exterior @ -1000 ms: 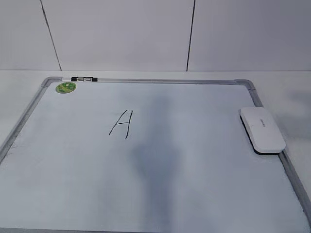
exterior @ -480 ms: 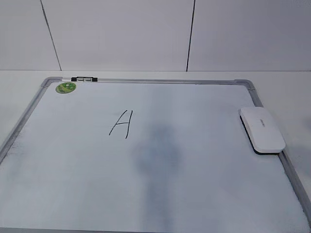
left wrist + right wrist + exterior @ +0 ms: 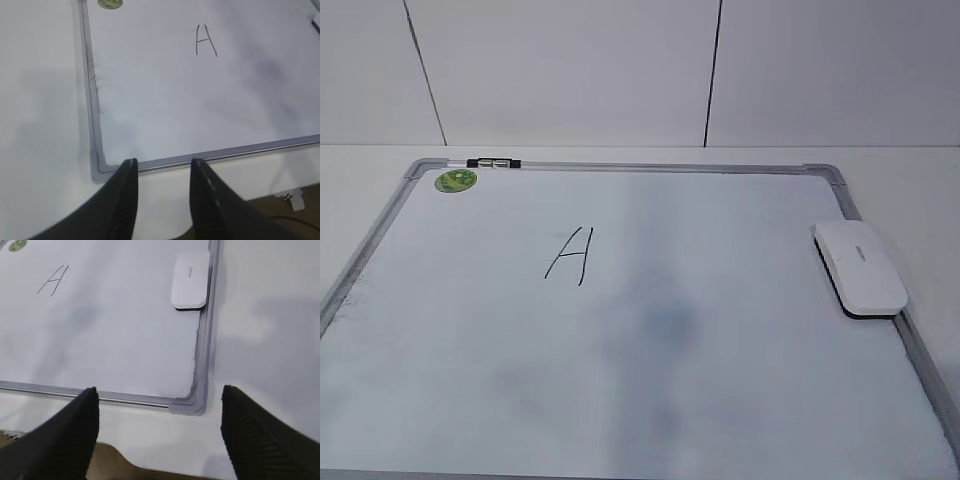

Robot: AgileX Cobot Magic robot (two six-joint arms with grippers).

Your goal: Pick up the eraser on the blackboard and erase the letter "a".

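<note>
The blackboard (image 3: 720, 250) is a white board in a grey frame, lying flat on the table. The white eraser (image 3: 860, 268) rests on its right edge, partly over the frame, and also shows in the right wrist view (image 3: 190, 280). A tall angular capital "A" (image 3: 570, 255) is written left of centre. No small lowercase "a" shows on the board. My left gripper (image 3: 164, 164) is open and empty over the board's near left corner. My right gripper (image 3: 159, 390) is wide open and empty over the near right corner. Neither gripper shows in the exterior view.
A green round sticker (image 3: 455, 180) sits in the board's far left corner, with a small black clip (image 3: 493, 162) on the far frame beside it. White table surrounds the board. The table's front edge (image 3: 100, 460) runs just below both grippers.
The dark shadow on the middle of the board has faded and spread toward the front. The eraser and the "A" have not moved.
</note>
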